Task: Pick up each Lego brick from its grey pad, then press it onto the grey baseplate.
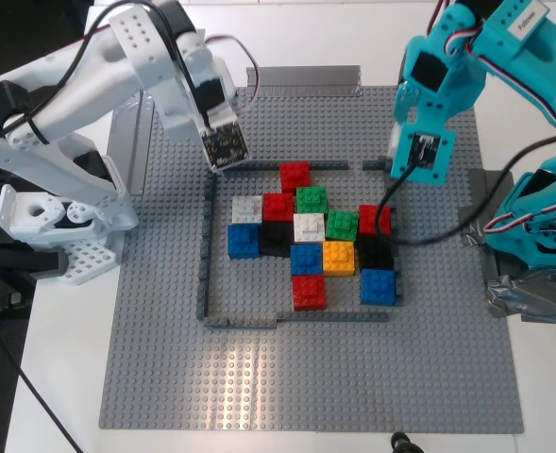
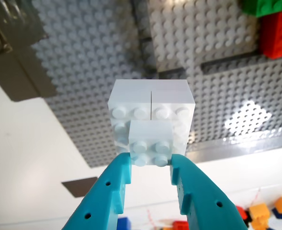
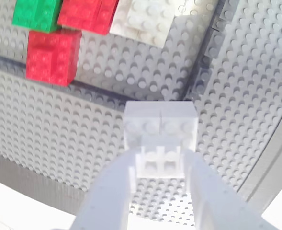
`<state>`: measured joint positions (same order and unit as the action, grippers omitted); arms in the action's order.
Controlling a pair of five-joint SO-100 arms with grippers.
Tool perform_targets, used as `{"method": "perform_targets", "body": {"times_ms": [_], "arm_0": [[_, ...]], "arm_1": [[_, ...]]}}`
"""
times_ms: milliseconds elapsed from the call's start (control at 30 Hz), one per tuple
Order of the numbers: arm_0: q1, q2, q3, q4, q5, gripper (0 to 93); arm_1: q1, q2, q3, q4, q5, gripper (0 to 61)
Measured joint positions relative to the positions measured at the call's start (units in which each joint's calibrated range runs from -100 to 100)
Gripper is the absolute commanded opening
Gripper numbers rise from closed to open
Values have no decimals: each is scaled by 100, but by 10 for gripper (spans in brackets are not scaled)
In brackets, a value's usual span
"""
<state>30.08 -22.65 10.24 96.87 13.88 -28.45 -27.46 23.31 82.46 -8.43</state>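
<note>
Both grippers' jaws clamp white Lego bricks [image 2: 151,149] [image 3: 160,163] above, apparently clear of, grey baseplate [image 1: 164,359].

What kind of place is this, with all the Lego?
Probably a robot lab tabletop: two arms stand over a grey baseplate taped to a white table, each tool, my first gripper and my second gripper, holding a white brick.

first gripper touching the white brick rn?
Touching. First wrist view: my first gripper has both teal fingers pressed against the white brick's small lower block.
</note>
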Motion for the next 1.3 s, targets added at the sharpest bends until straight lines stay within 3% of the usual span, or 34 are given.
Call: {"method": "perform_targets", "body": {"times_ms": [300, 600, 933, 1167, 1300], "arm_0": [[-1805, -17, 0, 17, -695, 0], [-3100, -17, 0, 61, -972, 0], [-3515, -17, 0, 17, -1092, 0], [-3574, -17, 20, -852, -1118, 0], [-3640, -17, 185, -1409, -1599, 0]], "arm_1": [[136, 69, 851, -1078, -591, 2], [136, 509, 1025, -1794, -865, 2], [591, 561, 1499, -2132, -811, 2], [818, 570, 1499, -2124, -762, 2], [909, 570, 1499, -2060, -723, 2]]}}
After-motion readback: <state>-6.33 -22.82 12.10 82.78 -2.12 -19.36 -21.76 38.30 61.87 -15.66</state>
